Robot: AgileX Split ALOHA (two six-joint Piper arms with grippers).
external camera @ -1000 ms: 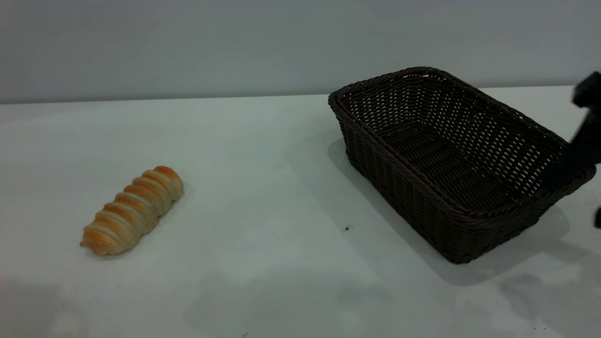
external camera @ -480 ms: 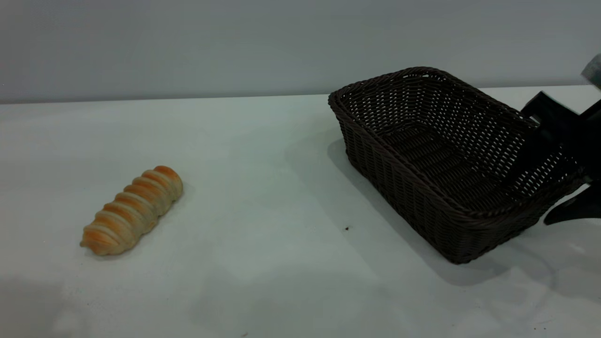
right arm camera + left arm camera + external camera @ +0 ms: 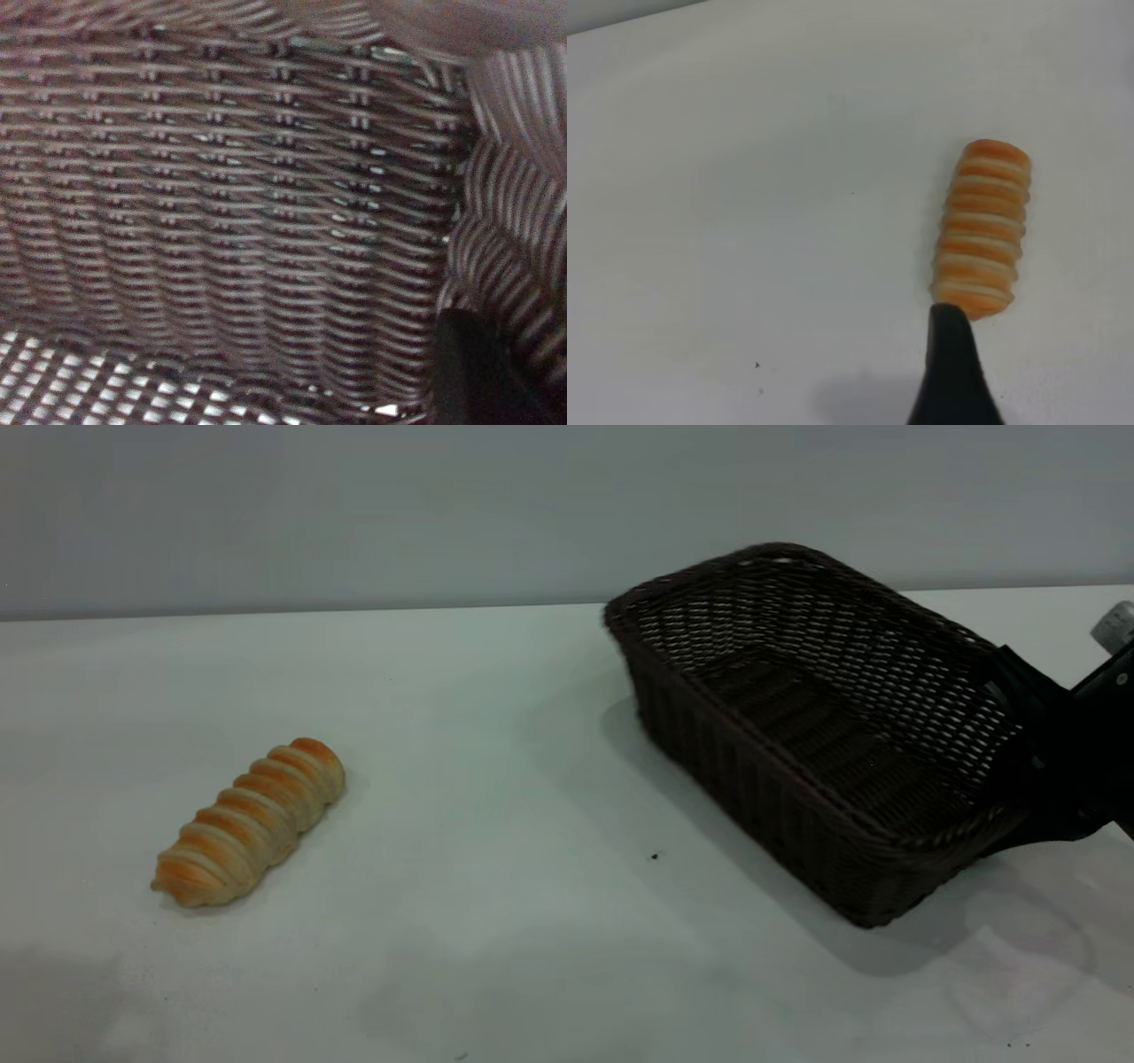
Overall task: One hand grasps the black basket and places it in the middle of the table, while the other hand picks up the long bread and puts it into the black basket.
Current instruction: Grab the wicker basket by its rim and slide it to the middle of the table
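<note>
— What's my right end effector doing?
— Clamped on the near-right wall of the black basket, at the counter's right side.
— And my left end effector?
— Just above the long bread, lying far left; empty, but open or closed I cannot tell.

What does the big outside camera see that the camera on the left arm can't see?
Only the exterior view shows the black basket and the right gripper at the basket's right end. Only the left wrist view shows a black finger of the left gripper, beside the roll's end. Both show the long bread lying alone on the table.
</note>
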